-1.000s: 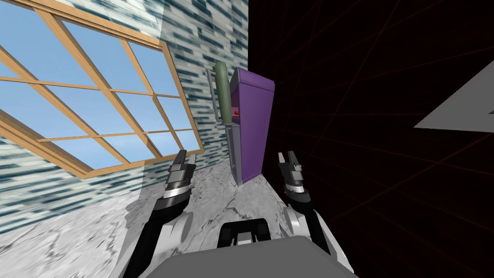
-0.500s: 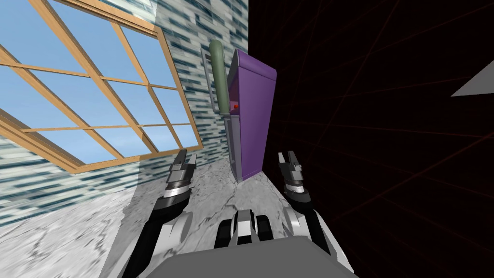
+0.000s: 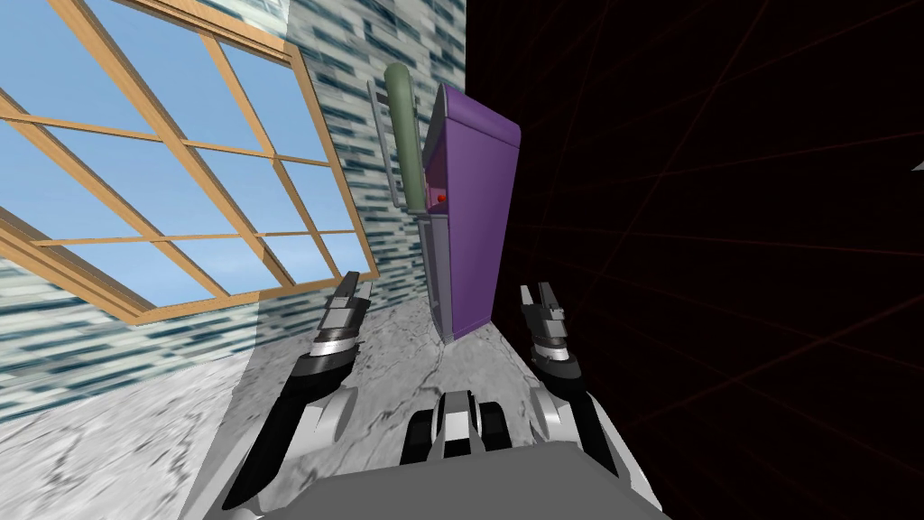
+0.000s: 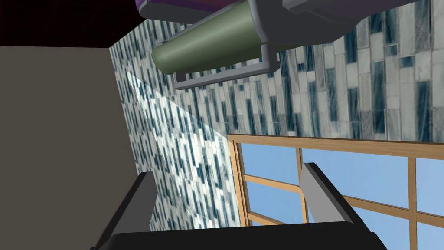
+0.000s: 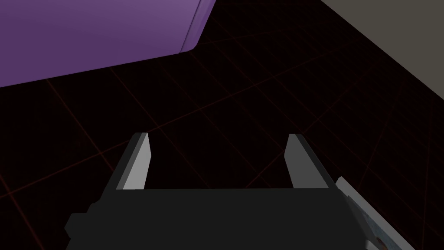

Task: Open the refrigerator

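A purple refrigerator (image 3: 478, 217) stands ahead against the tiled wall, its grey front edge facing left. Its upper door (image 3: 401, 135), olive green with a grey bar handle (image 3: 383, 144), stands slightly ajar, with a small red thing (image 3: 441, 197) showing inside. In the left wrist view the green door (image 4: 208, 47) and grey handle (image 4: 225, 76) lie well beyond my fingers. My left gripper (image 3: 354, 287) is open and empty, short of the fridge and to its left. My right gripper (image 3: 538, 298) is open and empty, right of the fridge's base; its wrist view shows the purple side (image 5: 95, 34).
A large wood-framed window (image 3: 171, 181) fills the wall on the left. Blue-white tiled wall (image 3: 379, 54) runs behind the fridge. The floor (image 3: 397, 361) is pale marble. A black area (image 3: 704, 226) lies to the right of the fridge.
I have rolled closer to the fridge, which now looks taller. My left hand has lifted and turned a little toward the fridge door; the right arm holds its pose.
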Controlling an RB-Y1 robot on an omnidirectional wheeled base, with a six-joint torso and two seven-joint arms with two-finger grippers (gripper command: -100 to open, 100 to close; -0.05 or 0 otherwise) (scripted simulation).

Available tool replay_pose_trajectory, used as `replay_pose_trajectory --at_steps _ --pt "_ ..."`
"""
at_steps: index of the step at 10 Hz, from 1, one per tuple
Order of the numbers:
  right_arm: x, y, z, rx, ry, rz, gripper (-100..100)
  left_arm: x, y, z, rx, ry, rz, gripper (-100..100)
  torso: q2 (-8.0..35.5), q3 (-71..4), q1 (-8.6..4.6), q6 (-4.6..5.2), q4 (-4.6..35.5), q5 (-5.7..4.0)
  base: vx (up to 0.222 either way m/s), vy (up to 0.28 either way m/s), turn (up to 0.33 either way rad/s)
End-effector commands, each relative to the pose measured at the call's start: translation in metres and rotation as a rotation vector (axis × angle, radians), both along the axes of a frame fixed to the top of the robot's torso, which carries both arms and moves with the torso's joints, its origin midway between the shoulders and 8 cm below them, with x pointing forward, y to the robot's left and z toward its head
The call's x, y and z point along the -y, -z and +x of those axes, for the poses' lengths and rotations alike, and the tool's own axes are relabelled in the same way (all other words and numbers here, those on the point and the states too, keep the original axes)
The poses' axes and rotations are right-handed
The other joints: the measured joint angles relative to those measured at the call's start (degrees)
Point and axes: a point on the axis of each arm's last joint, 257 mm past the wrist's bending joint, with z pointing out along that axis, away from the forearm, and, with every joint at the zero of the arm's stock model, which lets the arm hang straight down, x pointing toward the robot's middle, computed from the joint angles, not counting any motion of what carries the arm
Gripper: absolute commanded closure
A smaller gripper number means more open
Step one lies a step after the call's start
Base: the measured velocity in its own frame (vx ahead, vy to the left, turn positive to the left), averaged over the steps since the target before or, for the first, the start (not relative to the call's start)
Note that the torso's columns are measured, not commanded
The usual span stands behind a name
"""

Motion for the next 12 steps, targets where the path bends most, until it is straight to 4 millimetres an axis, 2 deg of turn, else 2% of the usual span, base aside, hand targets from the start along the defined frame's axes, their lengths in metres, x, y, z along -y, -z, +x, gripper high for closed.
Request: replay_pose_trajectory --at_steps 1,4,5,7,8,10,11,12 --pt "0.0 0.0 0.0 0.0 0.0 0.0 0 0.003 -0.013 0.01 -0.005 -0.005 0.041 -100 0.03 0.02 0.05 0.0 0.01 0.01 0.091 -0.007 0.025" --pt "0.0 0.0 0.0 0.0 0.0 0.0 0 0.006 -0.034 0.021 0.001 -0.02 0.08 -100 0.05 0.04 0.0 0.0 0.02 0.0 0.096 -0.018 0.026" --pt "0.0 0.0 0.0 0.0 0.0 0.0 0 0.006 -0.033 0.022 -0.004 -0.021 0.079 -100 0.04 0.02 -0.02 0.0 0.01 -0.01 0.07 -0.013 0.012" --pt "0.0 0.0 0.0 0.0 0.0 0.0 0 0.007 -0.049 0.028 0.007 -0.037 0.103 -100 0.18 0.11 0.07 0.0 0.05 0.02 0.069 -0.005 0.028" --pt "0.0 0.0 0.0 0.0 0.0 0.0 0 0.006 -0.048 0.029 -0.002 -0.039 0.101 -100 0.07 0.05 0.05 0.0 0.03 0.01 0.073 -0.01 0.006" --pt "0.0 0.0 0.0 0.0 0.0 0.0 0 0.007 -0.067 0.034 0.012 -0.059 0.121 -100 0.04 0.03 0.0 0.0 0.02 0.0 0.089 -0.018 0.028" --pt "0.0 0.0 0.0 0.0 0.0 0.0 0 0.006 -0.064 0.036 0.0 -0.062 0.119 -100 -0.01 -0.01 -0.03 0.0 0.0 -0.01 0.082 -0.016 0.013" --pt "0.0 0.0 0.0 0.0 0.0 0.0 0 0.006 -0.074 0.039 0.006 -0.075 0.126 -100 0.07 0.04 0.02 0.0 0.01 0.01 0.076 -0.01 0.018"
